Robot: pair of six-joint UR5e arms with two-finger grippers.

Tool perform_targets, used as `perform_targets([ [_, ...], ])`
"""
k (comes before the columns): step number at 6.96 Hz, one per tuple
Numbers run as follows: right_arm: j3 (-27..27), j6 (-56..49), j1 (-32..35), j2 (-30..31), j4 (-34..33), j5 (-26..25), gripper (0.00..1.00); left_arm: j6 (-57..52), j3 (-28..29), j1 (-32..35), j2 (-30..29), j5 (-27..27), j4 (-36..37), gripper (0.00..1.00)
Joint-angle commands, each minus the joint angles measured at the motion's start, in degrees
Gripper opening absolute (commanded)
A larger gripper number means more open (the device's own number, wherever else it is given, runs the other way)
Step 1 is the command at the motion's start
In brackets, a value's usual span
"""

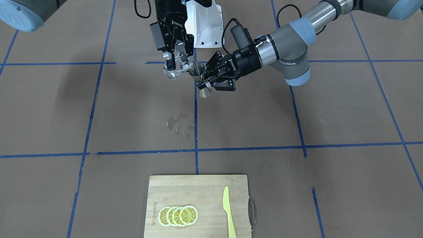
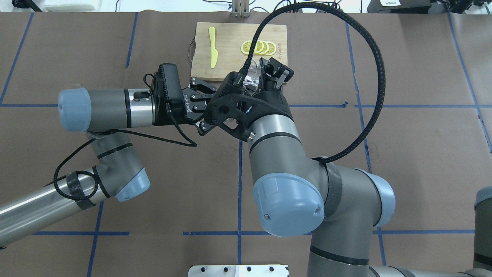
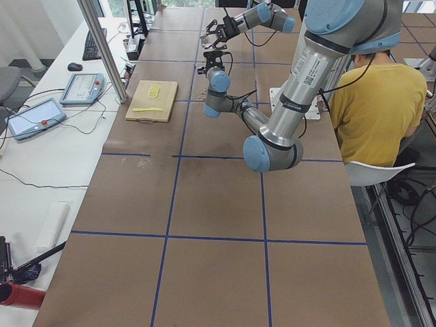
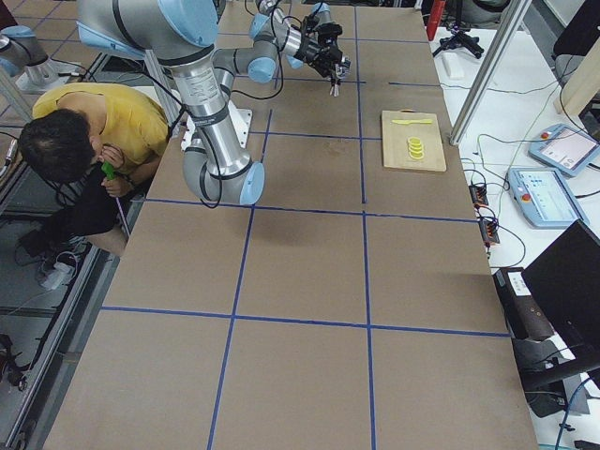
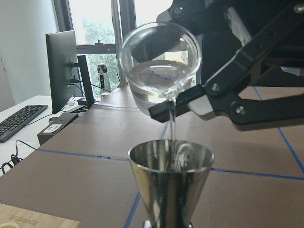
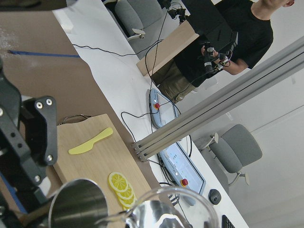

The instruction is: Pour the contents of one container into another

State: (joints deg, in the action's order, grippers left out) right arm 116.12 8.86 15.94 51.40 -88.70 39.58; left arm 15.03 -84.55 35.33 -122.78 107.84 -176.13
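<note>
The brown paper-covered counter (image 1: pixel 347 109), marked into squares by blue tape, carries little near the work. Both arms meet above it toward 12 o'clock in the front-facing view, so the pour takes place in the air and not on the surface. The left arm (image 1: pixel 290 36) reaches in level, which looks chosen to keep its load upright. The right arm (image 2: pixel 276 142) comes down from above, which lets its wrist roll. At 6 o'clock lies a pale bamboo cutting board (image 1: pixel 205 188) with a metal handle, well apart from the pour. It bears a flat yellow-green plastic knife (image 1: pixel 228 211) and a fanned row of lemon slices (image 1: pixel 178 215). A wet patch (image 1: pixel 178 125) darkens the paper between the board and the arms. The left tool (image 1: pixel 204 82) is clamped narrow around the waist of the steel jigger (image 5: pixel 171 175), an hourglass of polished, mirror-bright cones held mouth up as the receiver. The right tool (image 1: pixel 178 58) grips the clear glass cup (image 5: pixel 159 61), which is smooth, round and colourless. The cup is tipped with its pouring lip down, at about 11 o'clock from the jigger's rim and just above it. A thin stream (image 5: pixel 172 123) of clear liquid falls from the lip into the upper cone. The lip is kept close, probably to limit splashing, and the pour appears to be under way.
</note>
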Motion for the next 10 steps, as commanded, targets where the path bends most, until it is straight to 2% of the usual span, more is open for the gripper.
perform_targets([
  [1,-0.19,-2.00,-0.30,-0.33,-0.69,-0.74,0.00,0.00,0.00,0.00,-0.01,0.00,0.00,0.00],
  [10,-0.28,-9.38,-0.74,-1.39,-3.94,-3.63,0.00,0.00,0.00,0.00,0.08,0.00,0.00,0.00],
])
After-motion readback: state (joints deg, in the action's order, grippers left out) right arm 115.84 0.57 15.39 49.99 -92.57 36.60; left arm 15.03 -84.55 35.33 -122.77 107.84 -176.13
